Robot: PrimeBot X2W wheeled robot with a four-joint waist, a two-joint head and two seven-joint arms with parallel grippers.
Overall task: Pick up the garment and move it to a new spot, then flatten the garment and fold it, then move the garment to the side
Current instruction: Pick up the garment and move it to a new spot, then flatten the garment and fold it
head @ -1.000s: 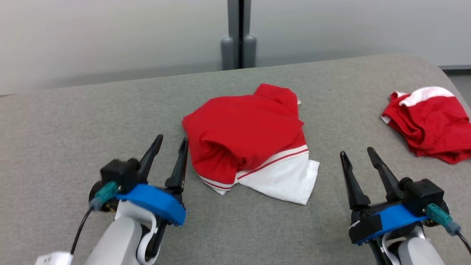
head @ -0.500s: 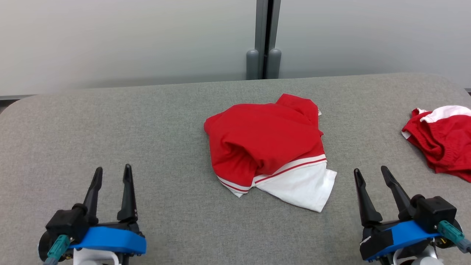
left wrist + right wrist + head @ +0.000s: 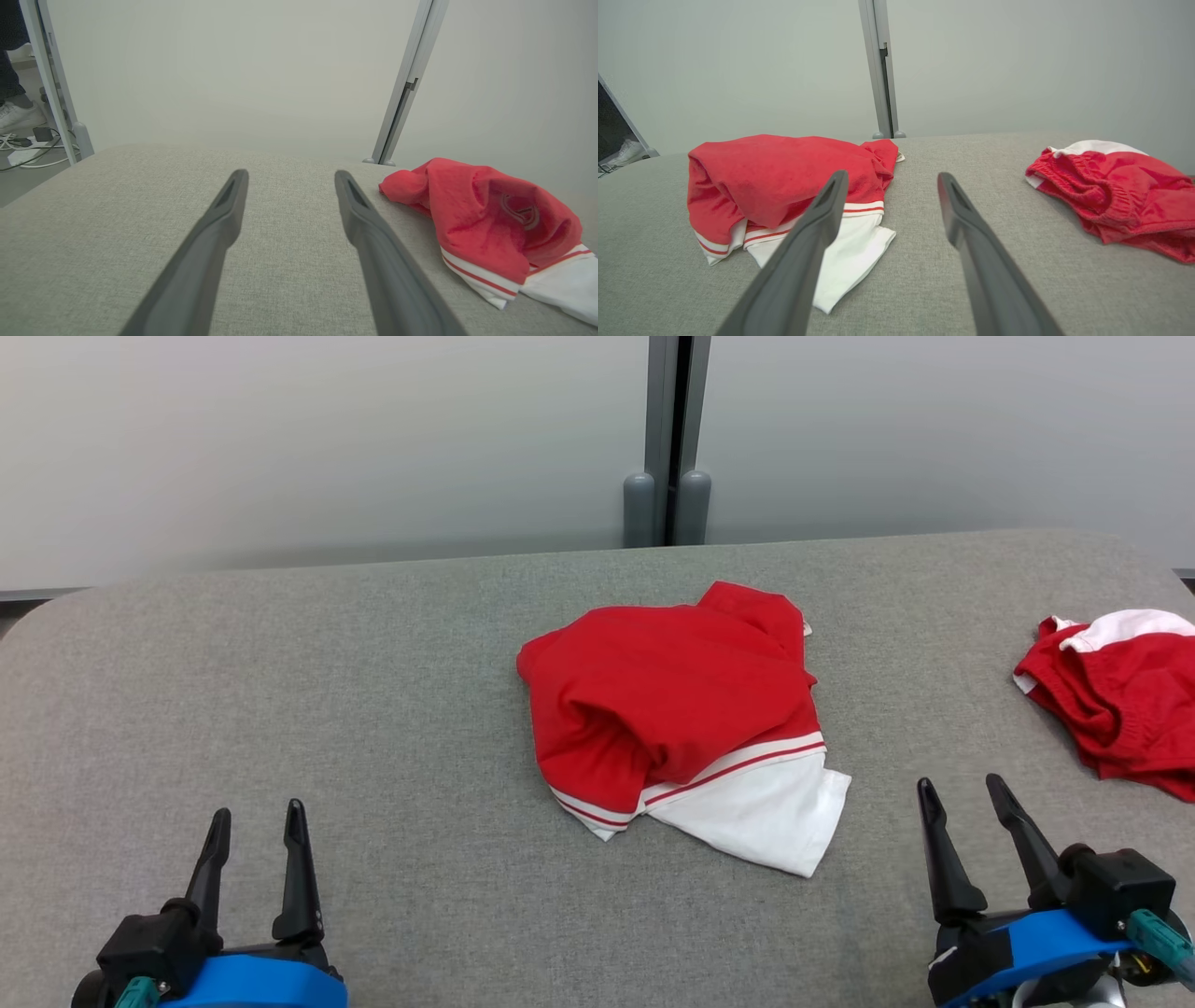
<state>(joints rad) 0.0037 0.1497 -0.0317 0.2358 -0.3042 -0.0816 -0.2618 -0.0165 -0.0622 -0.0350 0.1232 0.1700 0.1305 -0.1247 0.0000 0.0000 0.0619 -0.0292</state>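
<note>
Crumpled in a heap at the middle of the grey padded table (image 3: pixel 373 728): the garment (image 3: pixel 667 700), red on top, with a white panel and red-and-white stripes spilling from its near edge. Low at the near left, well apart from the cloth, the left gripper (image 3: pixel 259 810), fingers pointing away across the table, jaws wide apart and holding nothing, bare table fabric between them in the left wrist view. Low at the near right, the right gripper (image 3: pixel 960 784), likewise spread wide and empty, off to the right of the white corner and not touching it; in the right wrist view, one finger crossing in front of the striped hem, the other over bare table. At the far right edge of the table, well apart from the garment, a second heap of red cloth (image 3: pixel 1116 705) with a white band and a gathered edge. Behind the table, a pale wall (image 3: pixel 280 448) with a grey upright post (image 3: pixel 667 420). At the left rim of the left wrist view, on the floor, a white shoe (image 3: pixel 16 116) beside some cables (image 3: pixel 28 151).
</note>
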